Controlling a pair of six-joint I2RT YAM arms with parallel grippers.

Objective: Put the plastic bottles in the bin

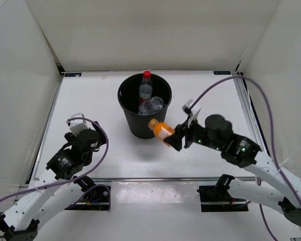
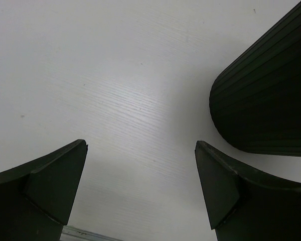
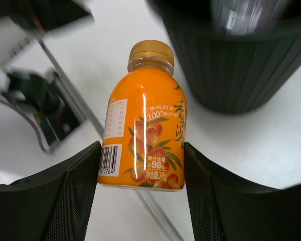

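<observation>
White walls close in a pale, faintly grained worktop (image 1: 90, 95), and near its middle stands the round black plastic wastebasket (image 1: 138, 126), ribbed and tapering toward its base. Inside it a clear plastic bottle with a red cap (image 1: 146, 84) leans upright against the far rim. A second clear bottle (image 1: 153, 104) lies beside it. There may be more underneath, but the dark interior hides anything lower.

The right claw (image 1: 174, 136) has its two black fingers pressed against opposite sides of the short orange juice bottle (image 3: 144, 125). It holds the bottle by the lower body, with the cap pointing toward the bin. The bottle hangs off the worktop just beside the bin's near-right wall, at about rim height and not yet over the mouth. Gripping low probably leaves the neck free to tip in first.

The left claw (image 2: 140, 145) is spread wide with nothing between its fingers. It hovers over bare worktop with the bin's wall just to its right, likely parked clear of the other arm's path.
</observation>
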